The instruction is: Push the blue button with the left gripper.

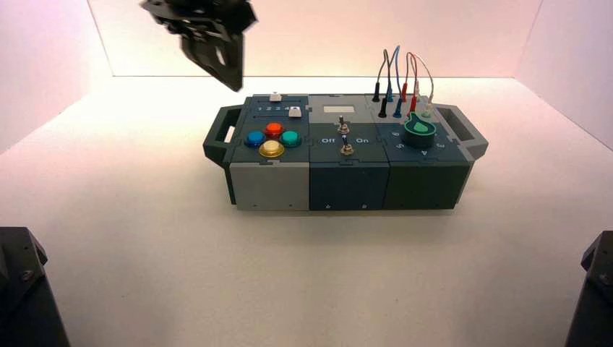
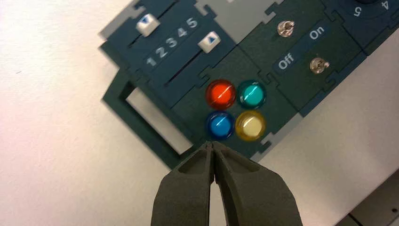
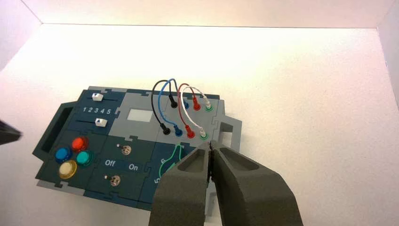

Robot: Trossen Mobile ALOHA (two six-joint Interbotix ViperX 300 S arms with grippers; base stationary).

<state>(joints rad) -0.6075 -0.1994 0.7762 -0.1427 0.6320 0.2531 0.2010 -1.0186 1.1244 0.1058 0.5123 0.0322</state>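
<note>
The blue button (image 1: 254,139) sits at the left of a cluster of round buttons on the box's left end, beside the red (image 1: 273,129), teal (image 1: 290,138) and yellow (image 1: 272,149) ones. My left gripper (image 1: 233,81) hangs in the air above and behind the box's left end, clear of it. In the left wrist view the gripper (image 2: 212,145) is shut and empty, its tips pointing just short of the blue button (image 2: 220,125). My right gripper (image 3: 210,146) is shut and empty, held in the air clear of the box's right end; the blue button (image 3: 62,154) shows there too.
The dark box (image 1: 347,184) has a handle (image 1: 219,134) at each end. It carries two white sliders (image 2: 210,41) by numbers 1 to 5, two toggle switches (image 2: 319,65) between Off and On, a green knob (image 1: 419,131) and coloured plugged wires (image 1: 397,87). White walls enclose the table.
</note>
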